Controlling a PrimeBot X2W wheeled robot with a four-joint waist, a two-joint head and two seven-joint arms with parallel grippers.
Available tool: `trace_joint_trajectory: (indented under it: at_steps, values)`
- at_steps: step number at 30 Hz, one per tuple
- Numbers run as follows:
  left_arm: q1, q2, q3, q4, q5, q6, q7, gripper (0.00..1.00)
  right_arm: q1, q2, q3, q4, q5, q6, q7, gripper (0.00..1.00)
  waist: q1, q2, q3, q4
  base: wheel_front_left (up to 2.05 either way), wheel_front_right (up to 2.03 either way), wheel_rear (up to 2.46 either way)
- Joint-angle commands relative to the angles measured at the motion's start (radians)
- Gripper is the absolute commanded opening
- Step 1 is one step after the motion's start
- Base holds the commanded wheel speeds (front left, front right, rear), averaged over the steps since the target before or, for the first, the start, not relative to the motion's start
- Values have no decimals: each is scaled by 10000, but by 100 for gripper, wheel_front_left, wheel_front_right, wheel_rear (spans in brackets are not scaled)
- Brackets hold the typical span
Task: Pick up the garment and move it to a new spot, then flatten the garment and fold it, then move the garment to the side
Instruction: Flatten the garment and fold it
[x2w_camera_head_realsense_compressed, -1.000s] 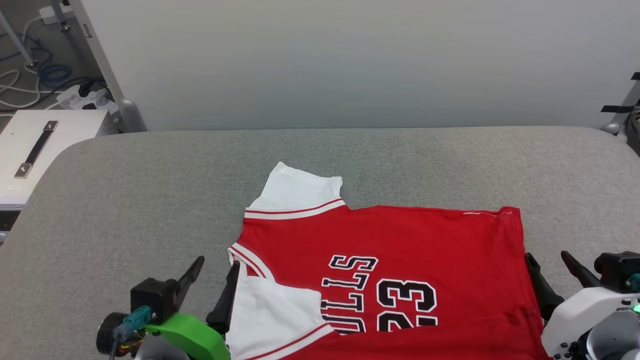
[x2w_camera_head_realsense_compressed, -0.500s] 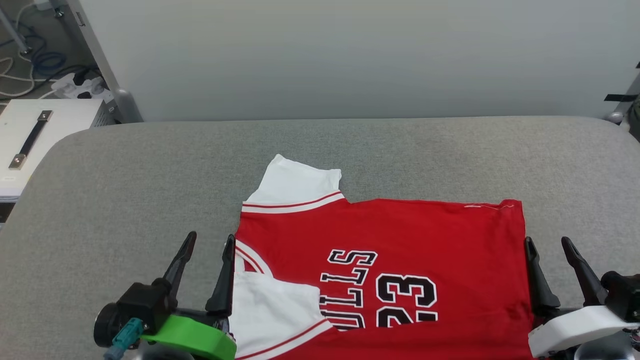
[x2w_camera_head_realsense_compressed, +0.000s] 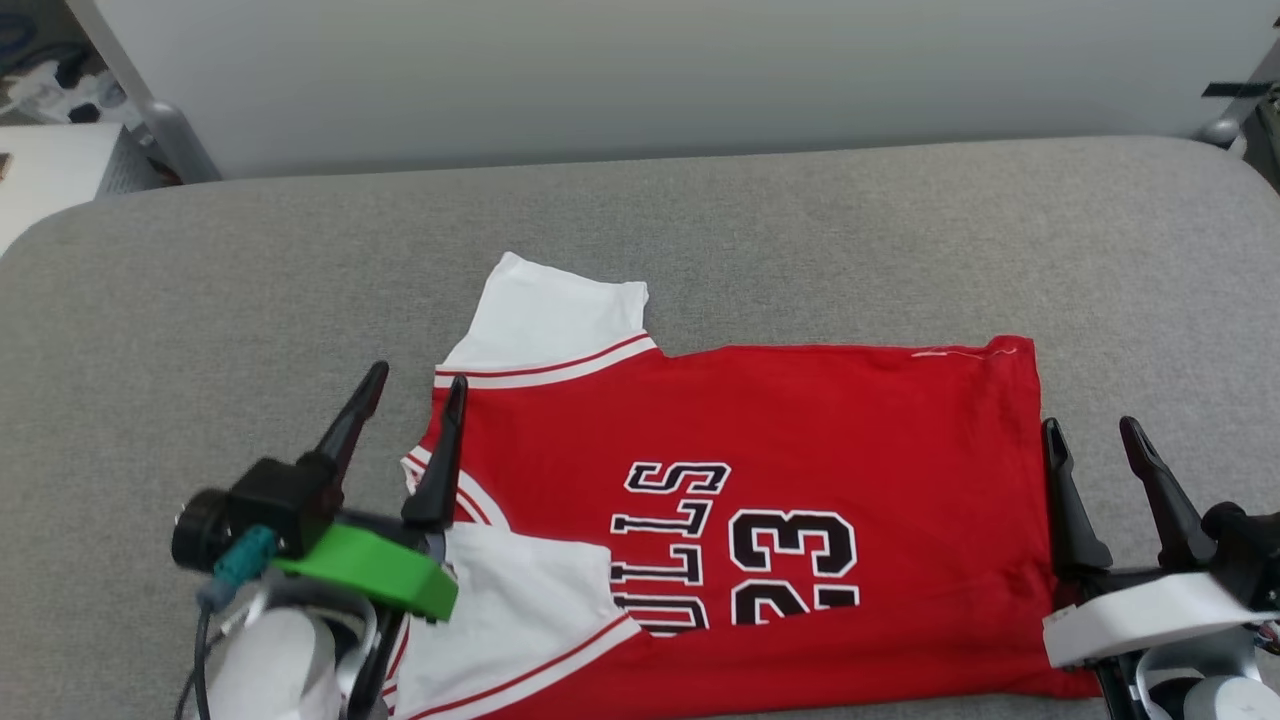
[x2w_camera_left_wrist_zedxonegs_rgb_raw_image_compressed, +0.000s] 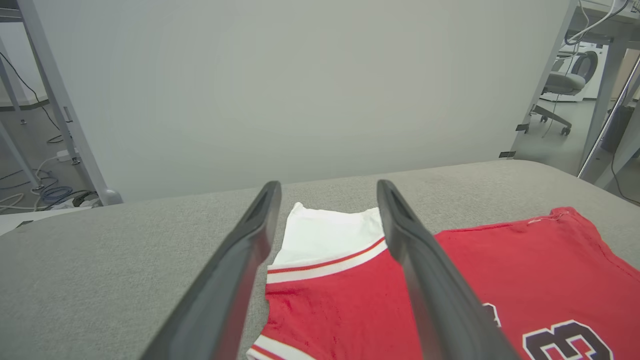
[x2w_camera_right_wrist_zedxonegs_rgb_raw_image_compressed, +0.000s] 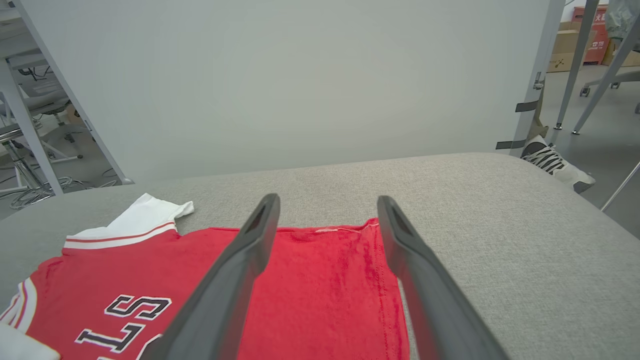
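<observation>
The garment (x2w_camera_head_realsense_compressed: 780, 430) lies flat on the grey padded table (x2w_camera_head_realsense_compressed: 200, 280), collar to the left, hem to the right, print facing up. One white sleeve (x2w_camera_head_realsense_compressed: 550, 320) sticks out at the far side; the other white sleeve (x2w_camera_head_realsense_compressed: 520, 610) is folded in over the red front near me. My left gripper (x2w_camera_head_realsense_compressed: 415, 382) is open, its fingers straddling the collar-side edge of the garment (x2w_camera_left_wrist_zedxonegs_rgb_raw_image_compressed: 350, 300). At the hem edge my right gripper (x2w_camera_head_realsense_compressed: 1087, 432) is open too, above the garment's hem (x2w_camera_right_wrist_zedxonegs_rgb_raw_image_compressed: 325, 280). Nothing is held.
A pale partition wall (x2w_camera_head_realsense_compressed: 640, 70) stands right behind the table. A white cabinet (x2w_camera_head_realsense_compressed: 40, 170) and floor cables sit beyond the far left corner. In the right wrist view a person's shoe (x2w_camera_right_wrist_zedxonegs_rgb_raw_image_compressed: 555, 162) rests on the floor past the table's right end.
The head camera has tilted down, so the whole scene sits higher in the picture. Both grippers have moved forward along the garment's left and right edges, staying open.
</observation>
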Motion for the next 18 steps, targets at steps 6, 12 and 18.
trace_joint_trajectory:
  at_steps: [6,12,18]
  values:
    - [-2656,1071,-488,678,-621,-107,1540,100,-607,246,155,-313,-163,-9,-38,100,0,0,1350,-865,0,0,0]
    - [-4867,2277,-1978,1226,-2135,-116,4285,100,-986,355,309,-378,-214,-9,-151,100,0,0,2025,-1312,0,0,0]
    - [-6650,3254,-2991,2208,-3231,-117,6335,100,-1336,439,447,-431,-210,-9,-283,100,0,0,2628,-1716,0,0,0]
